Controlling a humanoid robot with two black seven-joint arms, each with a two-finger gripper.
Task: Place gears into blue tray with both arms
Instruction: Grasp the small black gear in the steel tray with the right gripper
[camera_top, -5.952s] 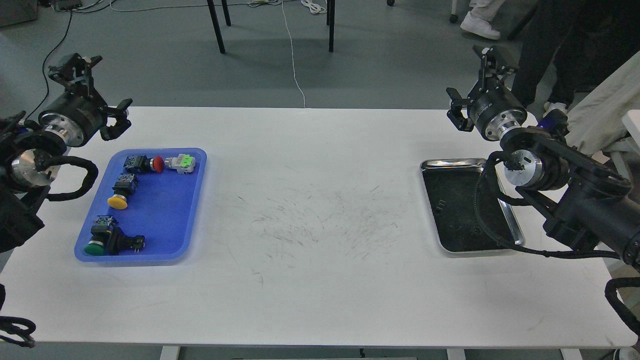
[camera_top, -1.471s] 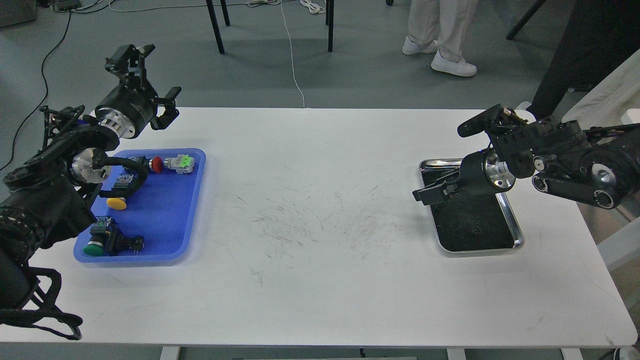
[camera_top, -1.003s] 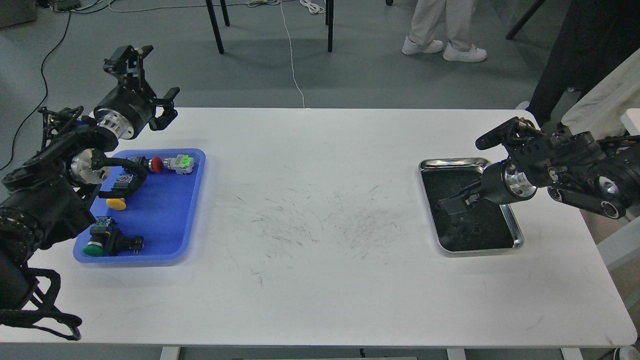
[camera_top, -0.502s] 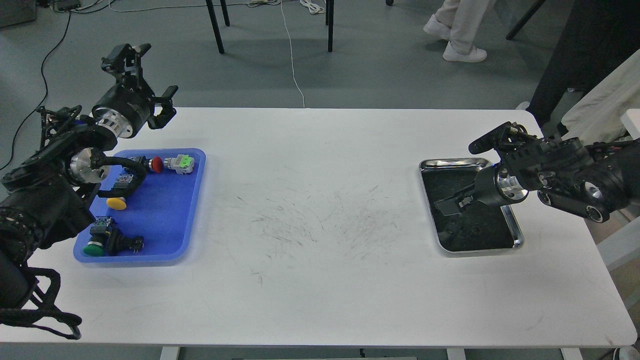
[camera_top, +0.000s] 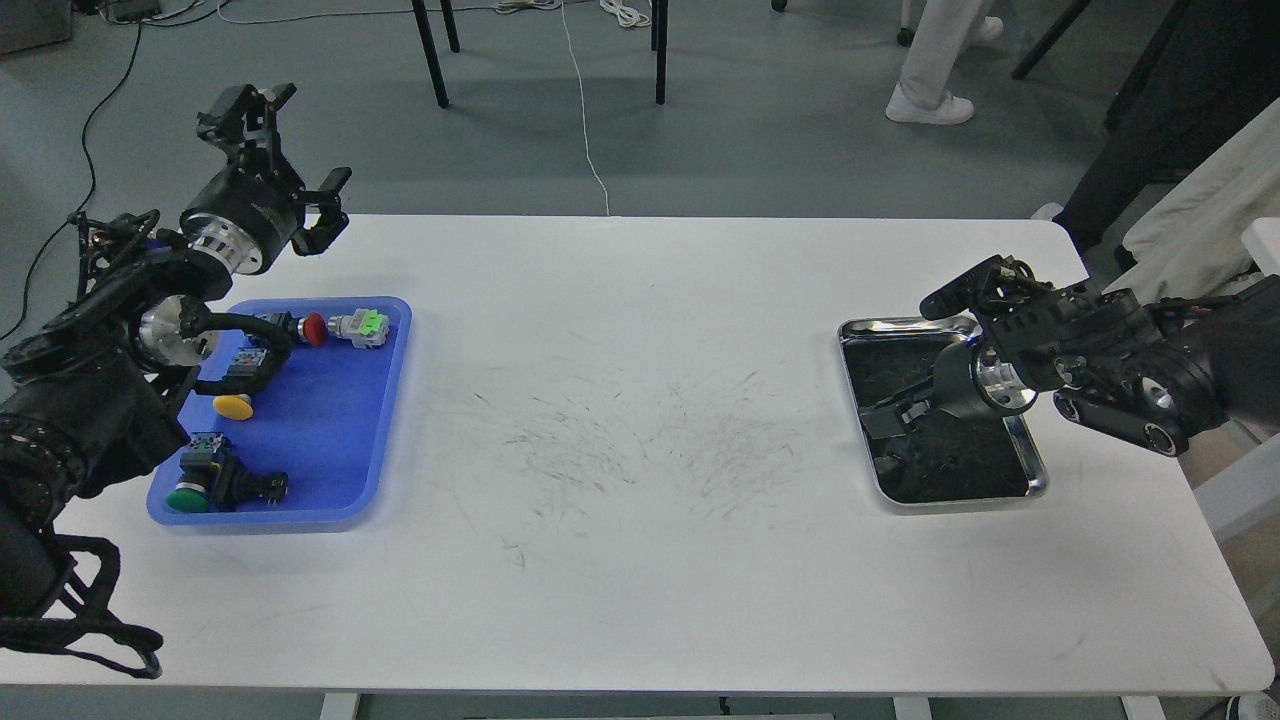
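Note:
The blue tray (camera_top: 330, 420) lies at the table's left and holds three push-button switches: one red-capped (camera_top: 315, 328), one yellow-capped (camera_top: 235, 405), one green-capped (camera_top: 190, 495). My left gripper (camera_top: 285, 150) hangs open above the table's far left corner, behind the blue tray, with nothing in it. My right gripper (camera_top: 888, 438) reaches down and left into the steel tray (camera_top: 900, 325), its fingers apart over the dark bottom. A tiny dark gear (camera_top: 947, 462) shows only faintly on that bottom, right of the fingertips. No gear lies in the blue tray.
The white table's middle (camera_top: 640, 430) carries only scuff marks. Chair legs (camera_top: 432, 50) and a white cable (camera_top: 590, 140) stand on the floor behind the table. A person's leg (camera_top: 935, 60) is at the back right.
My right gripper has swung from above the table's far right corner into the steel tray and sunk toward its bottom. The left gripper drifted slightly up and right. The person behind walked right.

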